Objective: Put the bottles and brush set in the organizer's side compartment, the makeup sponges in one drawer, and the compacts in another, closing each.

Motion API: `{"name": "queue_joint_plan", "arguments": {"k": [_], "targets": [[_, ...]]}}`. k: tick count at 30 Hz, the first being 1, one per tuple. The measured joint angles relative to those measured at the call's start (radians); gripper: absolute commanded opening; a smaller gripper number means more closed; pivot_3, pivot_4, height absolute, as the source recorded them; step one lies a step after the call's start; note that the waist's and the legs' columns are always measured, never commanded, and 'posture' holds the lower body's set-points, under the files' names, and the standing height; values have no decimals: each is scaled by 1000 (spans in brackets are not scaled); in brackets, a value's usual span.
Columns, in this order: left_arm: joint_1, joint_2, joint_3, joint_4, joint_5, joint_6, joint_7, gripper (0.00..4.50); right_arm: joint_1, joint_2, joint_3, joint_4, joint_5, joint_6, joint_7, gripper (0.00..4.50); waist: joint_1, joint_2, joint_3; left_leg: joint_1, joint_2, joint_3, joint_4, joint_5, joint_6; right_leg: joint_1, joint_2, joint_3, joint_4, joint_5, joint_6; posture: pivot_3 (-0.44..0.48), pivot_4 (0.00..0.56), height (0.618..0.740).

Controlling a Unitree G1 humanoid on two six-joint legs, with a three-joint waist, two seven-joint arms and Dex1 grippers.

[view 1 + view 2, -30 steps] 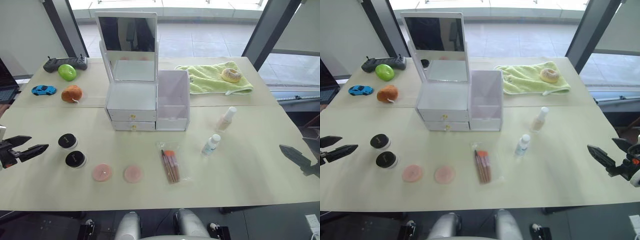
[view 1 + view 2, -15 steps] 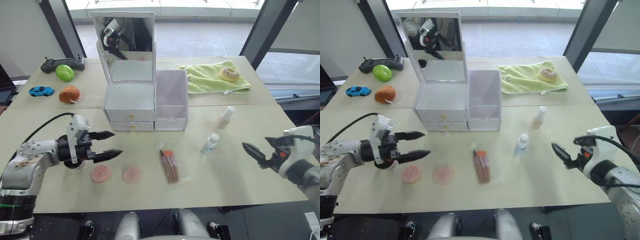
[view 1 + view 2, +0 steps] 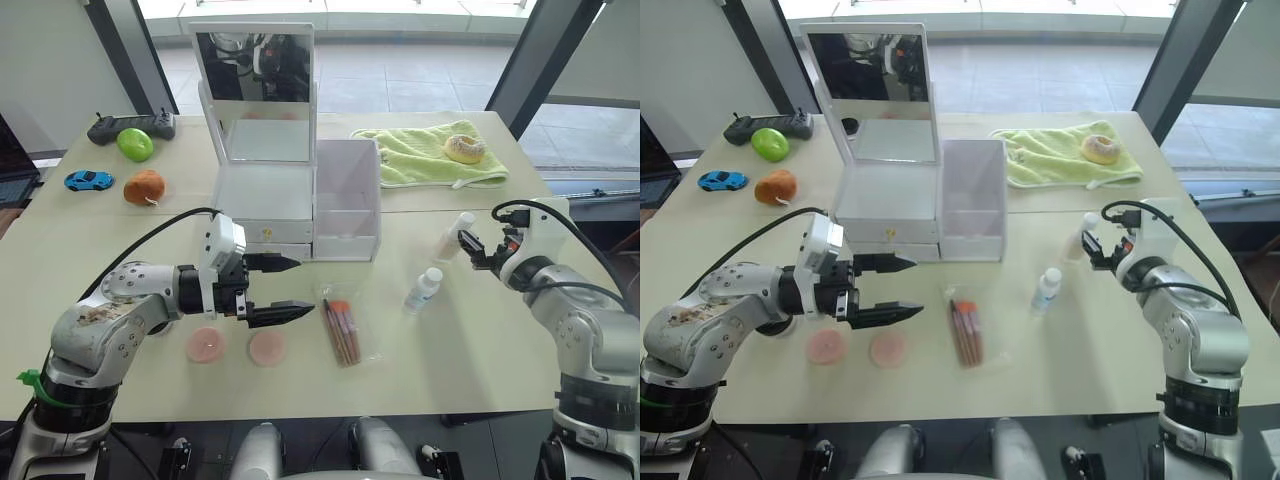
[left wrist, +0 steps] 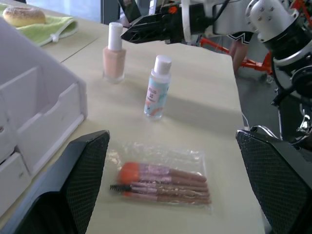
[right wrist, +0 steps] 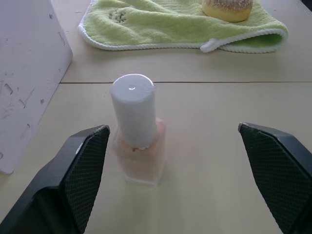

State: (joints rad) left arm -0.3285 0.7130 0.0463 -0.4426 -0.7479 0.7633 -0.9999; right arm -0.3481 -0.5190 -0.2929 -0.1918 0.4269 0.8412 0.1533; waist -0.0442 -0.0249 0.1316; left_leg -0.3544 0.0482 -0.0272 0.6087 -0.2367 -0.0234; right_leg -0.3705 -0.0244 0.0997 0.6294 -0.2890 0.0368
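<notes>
At the far left of my head view I have a blue toy car (image 3: 87,180), a green ball (image 3: 134,144) and an orange plush (image 3: 143,187) sitting on the desk (image 3: 500,340). Just right of those, my left end effector (image 3: 283,289) hangs low at centre-left with its two black fingers spread wide, gripping nothing. Right below it lie the two pink makeup sponges (image 3: 236,346), side by side. Above, at centre, stands the white organizer (image 3: 295,205), mirror up, both drawers shut, its side compartment (image 3: 346,200) on the right. Below that compartment, the bagged brush set (image 3: 342,330) lies flat just beyond my left fingertips. Moving right, the small blue-labelled bottle (image 3: 422,289) stands upright, and up-right of it the peach bottle (image 3: 455,236). My right end effector (image 3: 470,248) sits right at that peach bottle, fingers parted, one to each side of it, not gripping it. Upper right, a green towel (image 3: 430,156) carries a donut (image 3: 463,149).
</notes>
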Motion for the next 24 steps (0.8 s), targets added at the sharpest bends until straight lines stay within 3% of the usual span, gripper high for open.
{"name": "queue_joint_plan", "arguments": {"k": [8,24], "targets": [[-29,-26,-47,-3,-1,75,98,4471,-32,42,53,94,-45,-73,38,4500,-2,1,0,0,0,0,0,0,0,0,1,0,0,0,0,0,150,740],[-98,-54,-46,-17,-80,153,183,4471,-63,52,66,92,-53,-77,62,4500,-1,1,0,0,0,-1,0,0,0,0,1,0,0,0,0,0,150,740]]}}
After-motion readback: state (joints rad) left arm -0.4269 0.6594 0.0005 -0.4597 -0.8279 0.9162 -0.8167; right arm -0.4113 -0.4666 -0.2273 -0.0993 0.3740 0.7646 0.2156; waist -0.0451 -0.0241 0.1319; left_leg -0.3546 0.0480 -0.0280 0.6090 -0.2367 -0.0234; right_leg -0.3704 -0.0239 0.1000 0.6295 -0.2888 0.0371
